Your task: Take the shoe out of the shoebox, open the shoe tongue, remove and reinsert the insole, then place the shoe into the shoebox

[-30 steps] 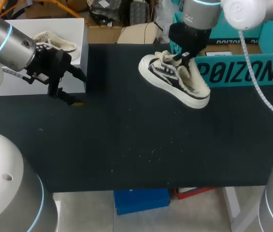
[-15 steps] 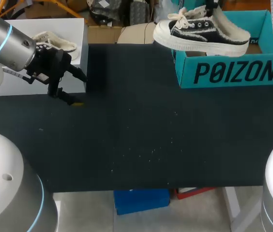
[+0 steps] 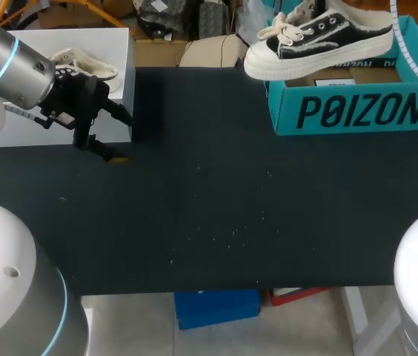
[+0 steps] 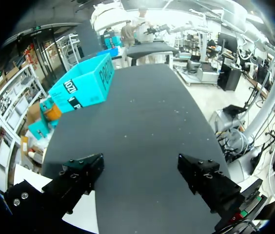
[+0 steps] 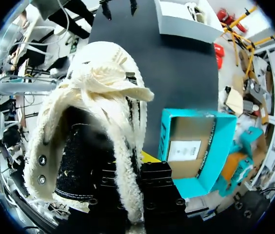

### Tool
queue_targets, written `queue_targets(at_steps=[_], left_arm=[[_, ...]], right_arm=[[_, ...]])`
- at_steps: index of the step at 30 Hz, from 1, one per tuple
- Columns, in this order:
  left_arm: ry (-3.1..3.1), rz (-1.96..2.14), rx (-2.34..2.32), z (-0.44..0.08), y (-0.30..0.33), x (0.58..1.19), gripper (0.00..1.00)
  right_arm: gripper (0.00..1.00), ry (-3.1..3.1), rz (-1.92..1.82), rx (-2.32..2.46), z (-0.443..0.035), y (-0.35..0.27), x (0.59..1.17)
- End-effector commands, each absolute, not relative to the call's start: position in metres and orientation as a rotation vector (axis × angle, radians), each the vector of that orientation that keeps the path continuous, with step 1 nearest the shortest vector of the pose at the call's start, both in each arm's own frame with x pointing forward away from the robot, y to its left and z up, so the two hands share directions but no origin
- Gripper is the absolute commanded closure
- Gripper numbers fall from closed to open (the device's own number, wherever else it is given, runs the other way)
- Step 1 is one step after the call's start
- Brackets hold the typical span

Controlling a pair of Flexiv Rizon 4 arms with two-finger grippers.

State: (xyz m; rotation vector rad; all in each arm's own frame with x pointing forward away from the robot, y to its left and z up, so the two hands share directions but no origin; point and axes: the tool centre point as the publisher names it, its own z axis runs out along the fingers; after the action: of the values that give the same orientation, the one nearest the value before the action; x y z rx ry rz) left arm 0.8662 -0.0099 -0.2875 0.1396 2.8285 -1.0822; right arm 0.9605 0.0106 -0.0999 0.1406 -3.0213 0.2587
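Shoebox (image 3: 357, 111) at the far right corner of the tabletop (image 3: 216, 215); shoe (image 3: 316, 41), in the right gripper (image 5: 127, 168), above its left end, toe overhanging leftward. Second box (image 3: 16, 126), containing another shoe (image 3: 83, 63), at the far left corner; left gripper (image 3: 124, 139) just before it.

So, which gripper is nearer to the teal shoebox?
Right. The right gripper holds the shoe above the teal shoebox; the left gripper is far off, beside the white box.
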Motion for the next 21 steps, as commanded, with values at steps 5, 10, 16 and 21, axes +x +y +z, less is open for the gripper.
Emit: queue_targets(at_steps=[5, 10, 16, 21], left_arm=[[2.826, -1.080, 0.140, -0.289, -0.010, 0.866, 0.00], [2.826, -1.080, 0.140, -0.289, -0.010, 0.866, 0.00], [2.826, -1.080, 0.140, -0.289, -0.010, 0.866, 0.00], [2.826, -1.080, 0.140, -0.289, -0.010, 0.866, 0.00]], right_arm=[[1.00, -3.044, 0.456, 0.201, -0.118, -0.005, 1.000], [1.00, -3.095, 0.375, 0.127, -0.133, -0.021, 1.033], [1.00, -3.124, 0.358, 0.121, -0.146, -0.037, 1.065], [1.00, -3.136, 0.352, 0.098, -0.157, -0.054, 1.087]])
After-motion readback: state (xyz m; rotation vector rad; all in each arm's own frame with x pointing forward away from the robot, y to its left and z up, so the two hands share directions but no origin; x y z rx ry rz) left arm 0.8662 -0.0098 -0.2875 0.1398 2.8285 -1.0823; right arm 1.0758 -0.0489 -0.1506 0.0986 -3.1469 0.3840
